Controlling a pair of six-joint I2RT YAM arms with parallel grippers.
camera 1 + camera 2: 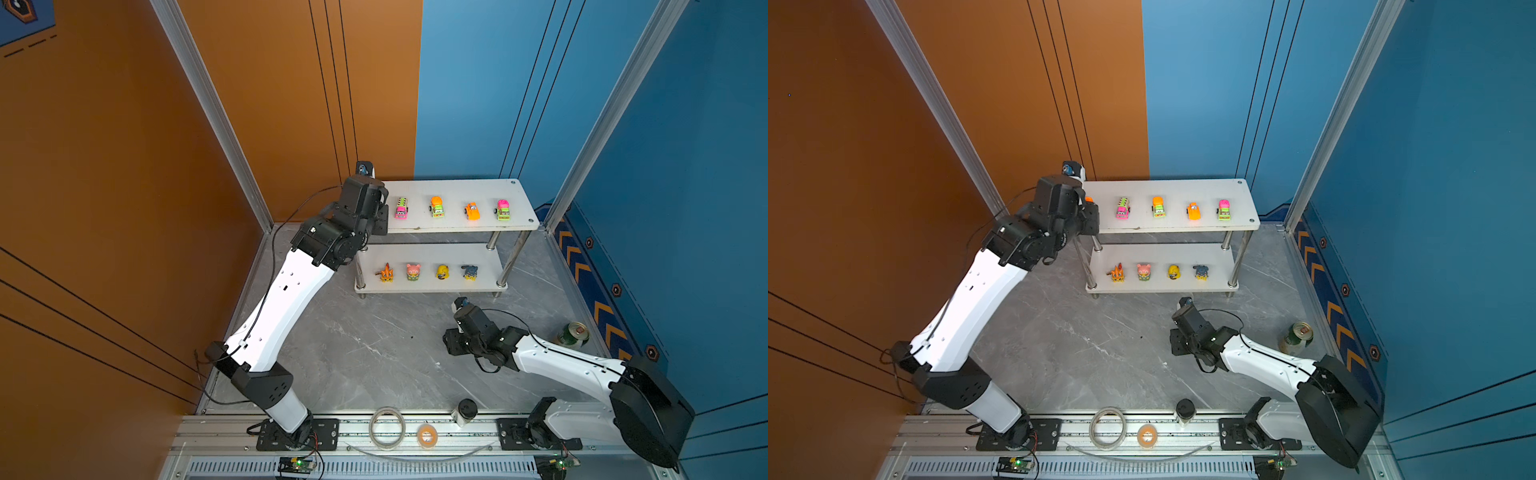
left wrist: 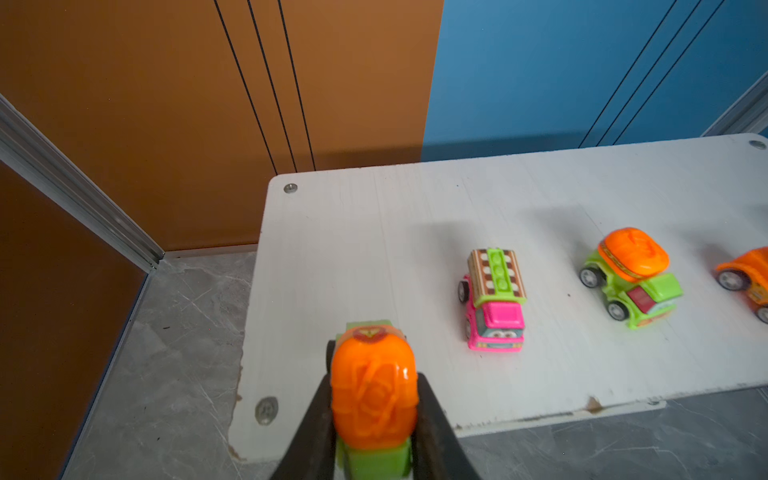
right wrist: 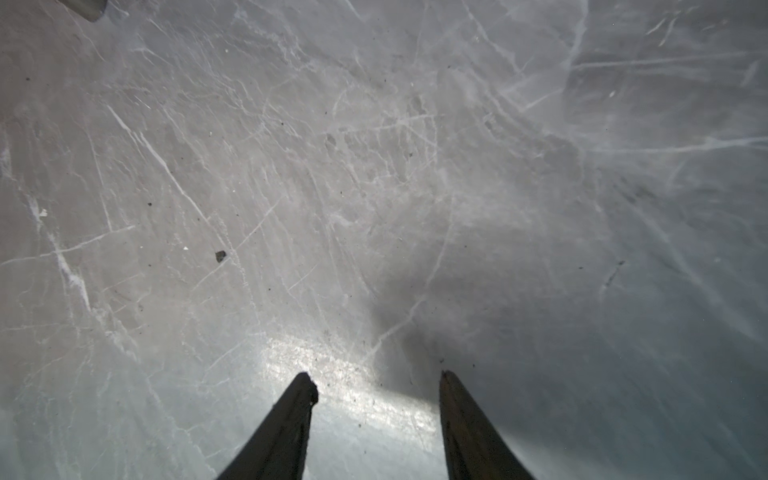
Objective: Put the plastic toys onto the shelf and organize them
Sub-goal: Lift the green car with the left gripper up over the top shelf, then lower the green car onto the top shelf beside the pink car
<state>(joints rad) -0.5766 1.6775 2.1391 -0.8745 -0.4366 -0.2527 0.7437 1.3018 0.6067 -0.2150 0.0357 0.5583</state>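
Left pincer (image 2: pixel 372 365) grips the ninth toy, an orange-green car (image 2: pixel 374 399), at the left end of the shelf (image 1: pixel 465 189), mid-frame. Four cars (image 1: pixel 436 207) line the top board and four figurines (image 1: pixel 413 272) the lower, so apparently only this placement remains. Right pincer (image 3: pixel 378 380) hangs parted, empty, over the desk (image 3: pixel 374 166).

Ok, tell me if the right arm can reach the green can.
Probably, with a tight fold back: the right gripper is open and empty, but the can sits close beside its forearm.

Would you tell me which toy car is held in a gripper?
The orange-domed green car, clamped in the left gripper; the other four stand free on the shelf.
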